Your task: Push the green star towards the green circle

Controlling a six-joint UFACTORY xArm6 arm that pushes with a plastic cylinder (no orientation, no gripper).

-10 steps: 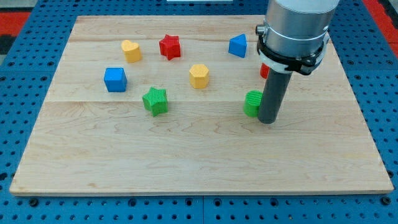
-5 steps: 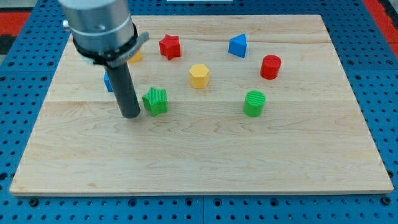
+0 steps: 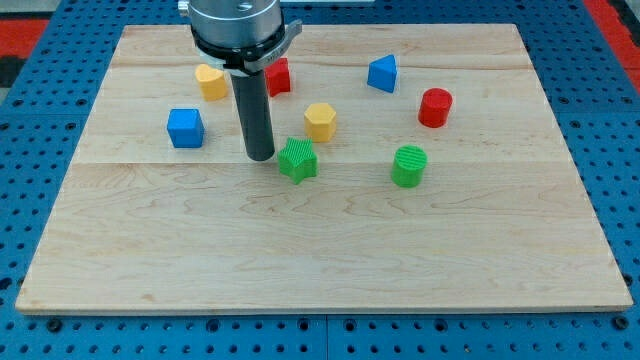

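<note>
While my tip (image 3: 261, 157) rests on the pale wooden board (image 3: 320, 250) near mid-frame, it sits just beside the ribbed green star block (image 3: 298, 159), on the star's left and a touch toward the top. Having no jaws, the rod grips nothing; whether it touches the star I cannot tell. Further right and slightly lower lies the ribbed green circle block (image 3: 408, 166), well apart. So tip, star and circle line up nearly left to right, and I judge a rightward push suits.
</note>
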